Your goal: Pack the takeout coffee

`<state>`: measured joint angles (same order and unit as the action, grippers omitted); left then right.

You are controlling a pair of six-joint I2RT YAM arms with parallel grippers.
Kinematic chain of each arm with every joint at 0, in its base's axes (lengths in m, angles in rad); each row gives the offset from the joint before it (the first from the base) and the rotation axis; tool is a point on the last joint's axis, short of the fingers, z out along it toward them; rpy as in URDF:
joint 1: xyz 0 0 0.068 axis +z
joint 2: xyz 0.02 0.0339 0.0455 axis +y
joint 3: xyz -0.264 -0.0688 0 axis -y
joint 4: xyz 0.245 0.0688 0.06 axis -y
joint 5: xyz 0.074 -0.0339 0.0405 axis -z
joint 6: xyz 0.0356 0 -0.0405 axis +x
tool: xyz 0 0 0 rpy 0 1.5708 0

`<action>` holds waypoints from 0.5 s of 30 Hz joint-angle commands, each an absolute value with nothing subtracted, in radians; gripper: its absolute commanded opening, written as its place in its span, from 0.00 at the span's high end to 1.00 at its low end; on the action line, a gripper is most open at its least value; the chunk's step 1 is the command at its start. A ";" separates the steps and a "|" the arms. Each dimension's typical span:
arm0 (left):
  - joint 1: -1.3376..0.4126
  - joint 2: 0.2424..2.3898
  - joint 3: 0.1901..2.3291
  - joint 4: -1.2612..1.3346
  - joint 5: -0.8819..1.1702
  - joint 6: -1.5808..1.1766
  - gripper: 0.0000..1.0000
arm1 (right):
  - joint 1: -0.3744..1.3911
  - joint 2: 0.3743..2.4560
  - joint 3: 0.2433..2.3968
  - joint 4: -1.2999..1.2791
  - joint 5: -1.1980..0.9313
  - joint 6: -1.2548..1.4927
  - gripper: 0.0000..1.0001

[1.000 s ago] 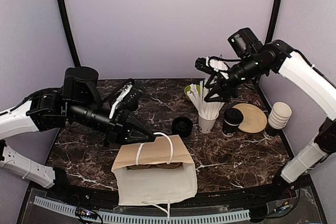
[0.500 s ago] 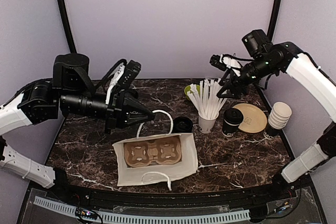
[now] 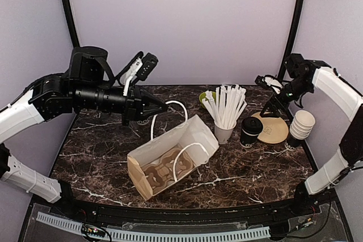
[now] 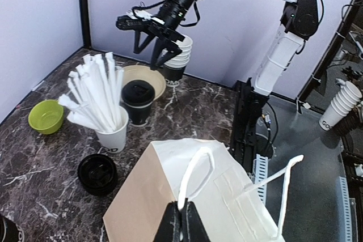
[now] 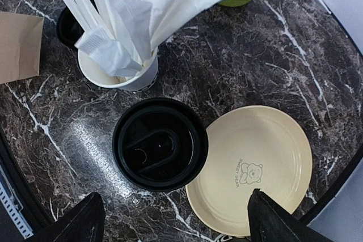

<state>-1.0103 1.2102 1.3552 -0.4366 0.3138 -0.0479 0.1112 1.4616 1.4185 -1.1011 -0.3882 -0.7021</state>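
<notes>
1. The left end effector [image 4: 181, 222] is clenched on one white loop handle of the brown paper bag [image 3: 170, 151], with the jaws pressed together on the handle.
2. In the top view the bag sits tilted at the counter's [image 3: 102, 157] middle, toward 6 o'clock. Its mouth is open and a brown cup carrier [image 3: 164, 168] lies inside.
3. The right end effector [image 4: 153, 52] is released and holds nothing. Its jaws are spread wide in the air above the beige plate [image 3: 273, 127].
4. The takeout coffee [image 3: 250, 131] stands upright with its lid on at the counter's 3 o'clock side, well apart from the bag.
5. The straw cup [image 3: 225, 131] is just beside the coffee at its 9 o'clock, and the plate's rim is at its 3 o'clock.
6. A stack of lidless cups [image 3: 300, 124] stands at the plate's 3 o'clock.
7. A green bowl [image 3: 205, 99] sits at the straw cup's 11 o'clock.
8. The left wrist view shows a stack of black lids [image 4: 97, 172] near the bag.
</notes>
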 commanded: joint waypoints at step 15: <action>-0.944 1.091 1.266 -0.470 -0.068 -0.052 0.72 | 0.106 1.553 1.450 -0.959 -0.327 -0.588 0.16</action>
<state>-0.9508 1.1236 1.2846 -0.4557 0.0349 -0.0460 0.1112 1.5394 1.4033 -1.0321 -0.3576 -0.6769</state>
